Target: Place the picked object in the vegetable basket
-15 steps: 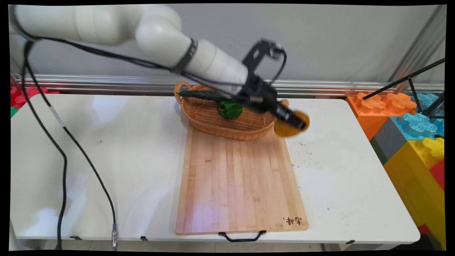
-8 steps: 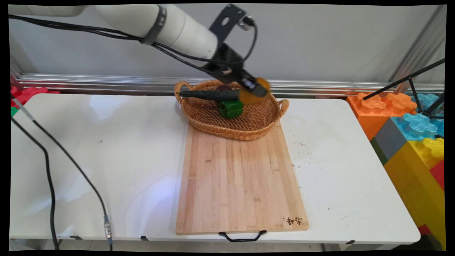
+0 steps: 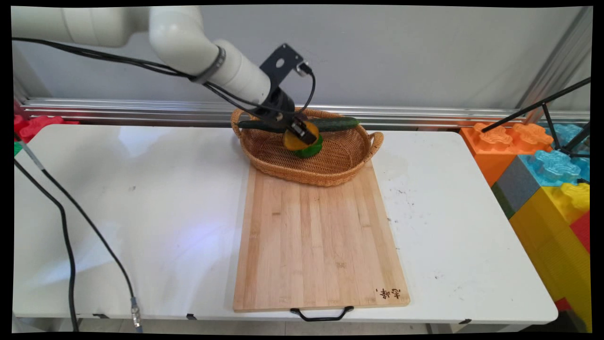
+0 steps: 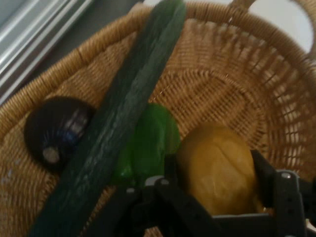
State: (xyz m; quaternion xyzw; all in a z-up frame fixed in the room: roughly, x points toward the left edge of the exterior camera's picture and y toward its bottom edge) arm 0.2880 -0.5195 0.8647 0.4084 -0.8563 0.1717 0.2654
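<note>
While the gripper (image 4: 217,197) hangs low inside the basket (image 3: 349,167), its fingers pinch a yellow pepper (image 4: 217,165) from both sides. By the look of it the pepper is over the basket floor but not released. It is smooth, rounded, dull yellow, just beside a green pepper (image 4: 148,140), in front of the long cucumber (image 4: 123,113). A dark eggplant (image 4: 54,131) sits beyond.
</note>
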